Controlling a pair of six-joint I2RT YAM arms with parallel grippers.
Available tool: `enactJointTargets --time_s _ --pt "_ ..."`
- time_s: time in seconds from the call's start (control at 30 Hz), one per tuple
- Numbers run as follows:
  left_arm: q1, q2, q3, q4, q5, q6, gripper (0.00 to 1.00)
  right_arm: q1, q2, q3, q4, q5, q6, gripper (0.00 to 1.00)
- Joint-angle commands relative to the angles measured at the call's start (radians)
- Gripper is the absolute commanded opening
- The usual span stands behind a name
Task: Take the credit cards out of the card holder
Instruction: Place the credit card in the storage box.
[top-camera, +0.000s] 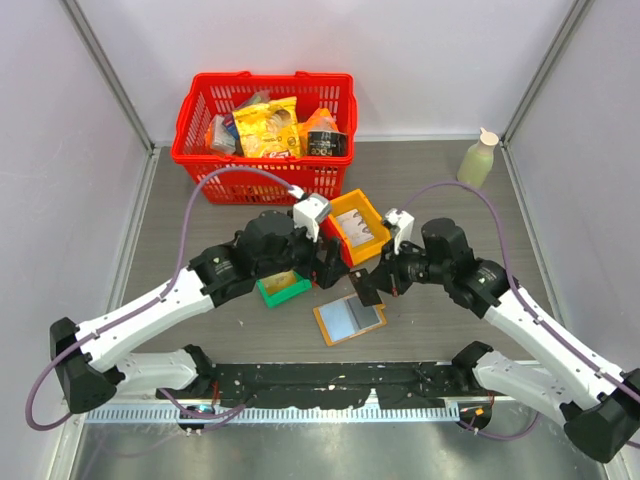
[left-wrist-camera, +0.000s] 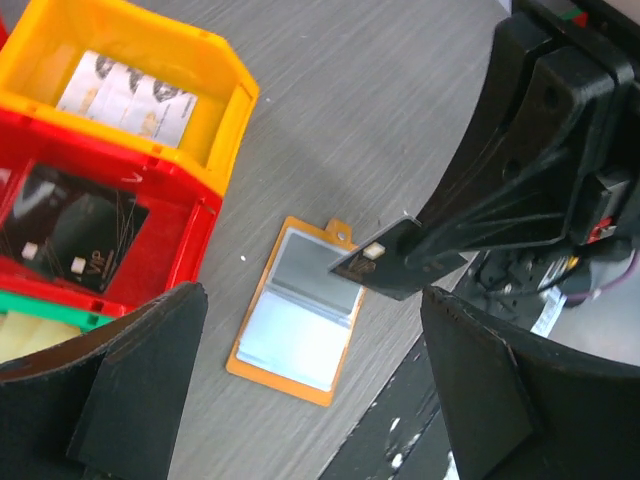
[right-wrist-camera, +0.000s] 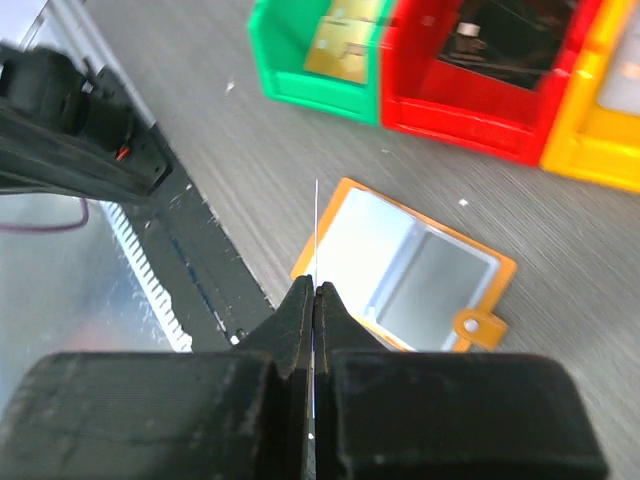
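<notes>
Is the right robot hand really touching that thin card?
Touching. The right wrist view shows the right gripper pinched shut on the card, whose thin edge pokes out beyond it.

The top view looks down over the whole table (top-camera: 450, 205); both wrist views look closely down at the card holder (left-wrist-camera: 295, 318).

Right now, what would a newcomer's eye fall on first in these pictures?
The red basket stands at the back of the table. Nearer, the open card holder lies flat at the centre, and the right gripper pinches a dark card close to it.
</notes>
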Motion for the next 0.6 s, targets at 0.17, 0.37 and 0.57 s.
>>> enactJointTargets --time_s 0.17,0.37,0.57 --pt "0.002 0.054 0.101 -0.203 0.347 0.448 0.87 0.165 0.013 0.1 0.035 -0.038 -0.24 0.01" --pt "0.002 0.029 0.074 -0.195 0.504 0.536 0.8 0.179 -0.019 0.078 0.08 -0.137 -0.303 0.01" --pt "0.002 0.074 0.095 -0.208 0.587 0.55 0.65 0.185 -0.017 0.068 0.087 -0.182 -0.341 0.01"
